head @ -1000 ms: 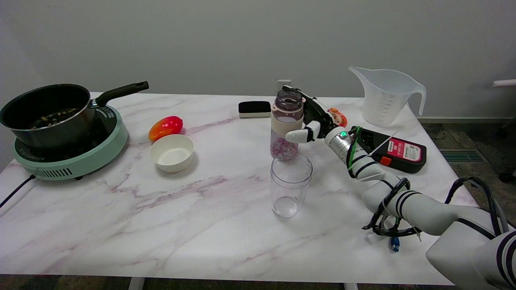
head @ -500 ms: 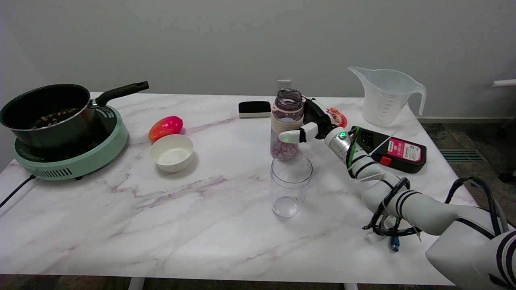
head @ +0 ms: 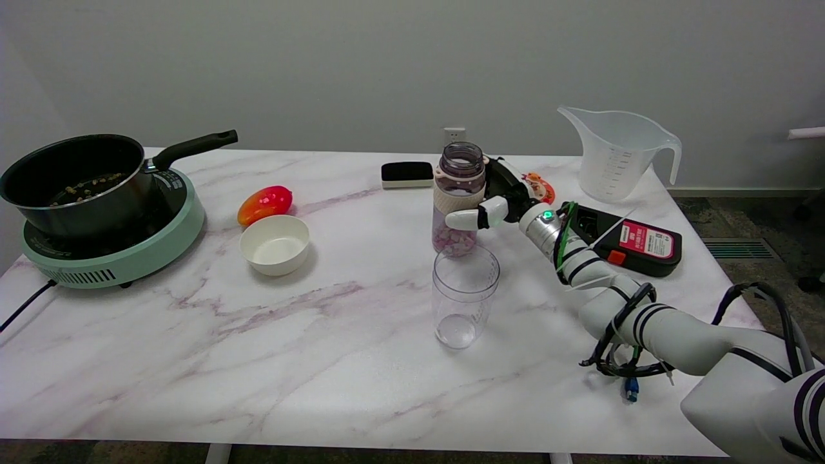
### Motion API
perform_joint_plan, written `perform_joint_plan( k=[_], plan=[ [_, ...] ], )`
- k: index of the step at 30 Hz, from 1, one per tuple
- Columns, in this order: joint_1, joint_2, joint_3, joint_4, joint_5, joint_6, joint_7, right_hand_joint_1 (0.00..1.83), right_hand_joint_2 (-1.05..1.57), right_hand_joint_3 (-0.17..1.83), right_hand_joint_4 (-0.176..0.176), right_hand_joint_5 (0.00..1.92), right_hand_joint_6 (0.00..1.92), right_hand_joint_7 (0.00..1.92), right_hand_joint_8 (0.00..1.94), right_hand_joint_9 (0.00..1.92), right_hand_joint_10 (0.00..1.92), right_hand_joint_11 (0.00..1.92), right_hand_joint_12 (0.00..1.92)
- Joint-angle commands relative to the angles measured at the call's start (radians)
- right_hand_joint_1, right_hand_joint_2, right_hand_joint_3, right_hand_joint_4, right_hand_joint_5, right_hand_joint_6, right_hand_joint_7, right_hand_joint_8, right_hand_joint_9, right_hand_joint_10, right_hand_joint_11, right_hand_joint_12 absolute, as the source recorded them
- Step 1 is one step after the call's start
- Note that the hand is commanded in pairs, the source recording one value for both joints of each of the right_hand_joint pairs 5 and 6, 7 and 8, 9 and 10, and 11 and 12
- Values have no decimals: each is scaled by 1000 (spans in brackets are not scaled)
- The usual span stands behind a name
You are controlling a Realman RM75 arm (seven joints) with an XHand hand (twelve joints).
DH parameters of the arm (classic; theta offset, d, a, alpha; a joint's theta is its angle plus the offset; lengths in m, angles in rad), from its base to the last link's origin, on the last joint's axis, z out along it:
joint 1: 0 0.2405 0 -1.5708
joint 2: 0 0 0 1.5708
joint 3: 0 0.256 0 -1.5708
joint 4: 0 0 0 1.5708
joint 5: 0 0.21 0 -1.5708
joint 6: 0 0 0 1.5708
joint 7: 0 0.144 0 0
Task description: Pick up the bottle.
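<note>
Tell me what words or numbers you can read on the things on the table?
None can be read.
Red label on the black box: print too small and blurred.
Measuring jug: faint scale marks, too faint to read.
Stove, bottle, clear cup: no writing visible.

Plain grey wall (head: 322, 64) behind, evenly lit. White outlet (head: 454, 136) low on it, at the table's far edge. Table (head: 258, 361): white marble-pattern top with pinkish veins. Dark patterned floor (head: 741, 212) at right, with a vent (head: 728, 249).
</note>
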Motion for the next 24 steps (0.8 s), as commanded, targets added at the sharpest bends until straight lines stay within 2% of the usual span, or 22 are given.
perform_joint_plan(
  k=[1, 9, 15, 24],
  plan=[
    [-1, 3, 17, 4, -6, -6, -36, 1547, -130, 749, 0, 316, 316, 825, 825, 806, 806, 558, 558],
    [-1, 7, 19, 4, -6, -6, -37, 1549, -130, 788, 0, 273, 273, 976, 976, 889, 889, 595, 595],
    [-1, 7, 19, 4, -6, -11, -37, 1564, -81, 916, 0, 228, 228, 1169, 1169, 953, 953, 723, 723],
    [-1, 10, 19, 6, -6, -18, -37, 1556, -125, 962, 0, 215, 215, 1178, 1178, 963, 963, 716, 716]
  ],
)
